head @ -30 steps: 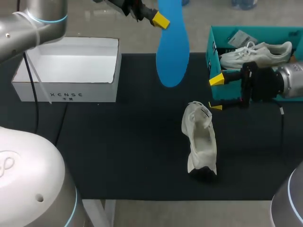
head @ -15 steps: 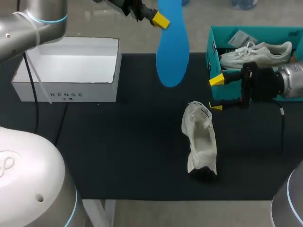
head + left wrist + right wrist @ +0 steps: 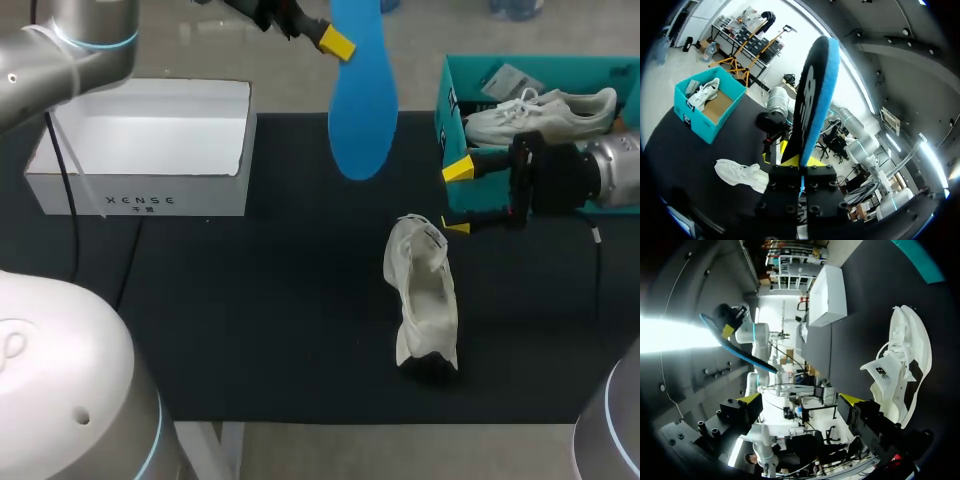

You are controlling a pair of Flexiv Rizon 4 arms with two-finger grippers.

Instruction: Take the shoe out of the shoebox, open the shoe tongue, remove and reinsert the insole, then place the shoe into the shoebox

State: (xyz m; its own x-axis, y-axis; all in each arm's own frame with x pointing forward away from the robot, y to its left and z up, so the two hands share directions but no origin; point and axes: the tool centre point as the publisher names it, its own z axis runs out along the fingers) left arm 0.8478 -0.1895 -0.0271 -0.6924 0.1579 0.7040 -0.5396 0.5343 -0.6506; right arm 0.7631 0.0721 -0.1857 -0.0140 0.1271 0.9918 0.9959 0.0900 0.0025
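My left gripper (image 3: 338, 42) is high over the table's far side, shut on the heel end of a blue insole (image 3: 362, 90) that hangs down from it. In the left wrist view the insole (image 3: 815, 95) stands edge-on between that gripper's (image 3: 800, 161) yellow tips. A white shoe (image 3: 425, 295) lies on the black mat (image 3: 250, 330), toe away from me, tongue pulled open. My right gripper (image 3: 457, 197) is open just right of and beyond the shoe, holding nothing. The right wrist view has the shoe (image 3: 902, 365) ahead of the open right gripper (image 3: 801, 400).
A teal shoebox (image 3: 445, 110) stands at the back right with a second white shoe (image 3: 540, 110) inside. An open white box (image 3: 150, 140) sits at the back left. My right arm lies across the teal box's front wall.
The left gripper and the insole have shifted very slightly up and left. The right arm and the shoe have not moved.
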